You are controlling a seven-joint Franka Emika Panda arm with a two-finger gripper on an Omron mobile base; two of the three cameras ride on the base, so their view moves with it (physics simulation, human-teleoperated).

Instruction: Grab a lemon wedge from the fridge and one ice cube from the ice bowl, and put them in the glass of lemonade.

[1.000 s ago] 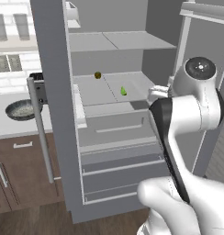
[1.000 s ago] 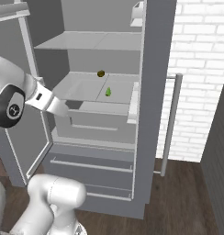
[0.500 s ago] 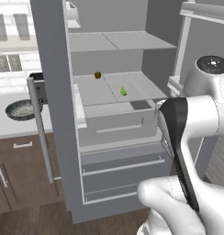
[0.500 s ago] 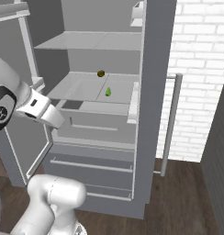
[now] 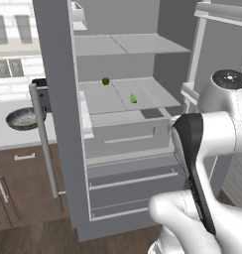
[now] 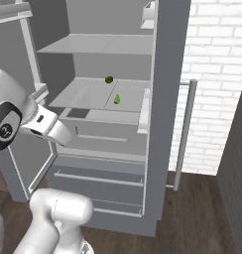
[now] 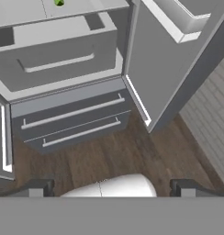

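The fridge (image 5: pixel 58 99) stands with both doors swung wide. On its middle shelf lies the tiny yellow-green lemon wedge (image 5: pixel 133 98) (image 6: pixel 117 99), also at the top edge of the hand view (image 7: pixel 59 2). The ice bowl (image 5: pixel 25 118) sits on the counter left of the fridge. My gripper (image 7: pixel 111 189) is open and holds nothing; it hangs low in front of the fridge and looks down at the drawers and the floor, well below the wedge. The glass of lemonade is out of view.
A small dark round fruit (image 5: pixel 105 81) (image 6: pixel 109 79) rests at the back of the same shelf. The open right door (image 7: pixel 178 59) with its shelf bins stands close on my right, and the left door's bar handle (image 5: pixel 43 139) juts out. Two drawers (image 7: pixel 72 121) sit below.
My hand has dropped down and drawn back from the level of the middle shelf towards the drawers. The lemon wedge and the dark fruit have not moved.
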